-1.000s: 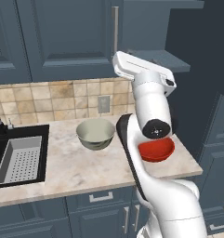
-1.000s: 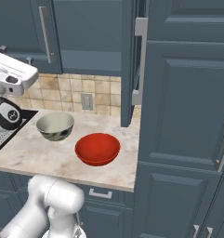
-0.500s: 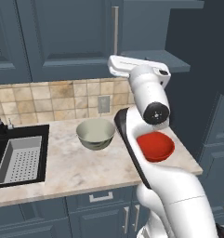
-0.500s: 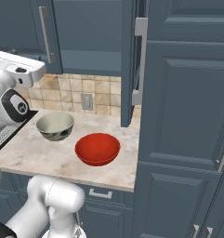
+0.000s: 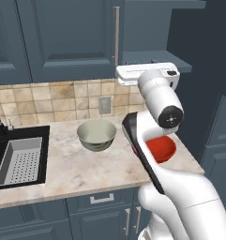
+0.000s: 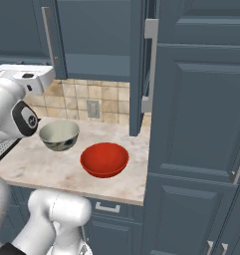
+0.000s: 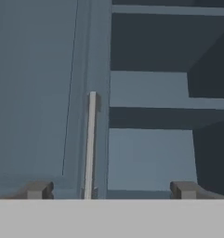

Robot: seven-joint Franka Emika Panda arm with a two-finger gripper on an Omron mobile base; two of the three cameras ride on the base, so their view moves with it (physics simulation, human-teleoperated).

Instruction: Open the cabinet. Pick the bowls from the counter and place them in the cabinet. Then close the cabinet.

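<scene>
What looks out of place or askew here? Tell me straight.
Nothing is spilled, tipped or damaged. The red bowl and the cream bowl sit upright and apart on the counter. One cabinet door stands open, its shelf bare, as the job needs. The pincer is open, facing the closed door's handle.

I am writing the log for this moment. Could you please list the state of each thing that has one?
cabinet: right door swung open, left door shut, inner shelf bare
red bowl: upright on the counter, nothing inside
cream-white bowl: upright on the counter, nothing inside
end effector: open, holding nothing, facing the cabinet
sink: a grey perforated tray inside
</scene>
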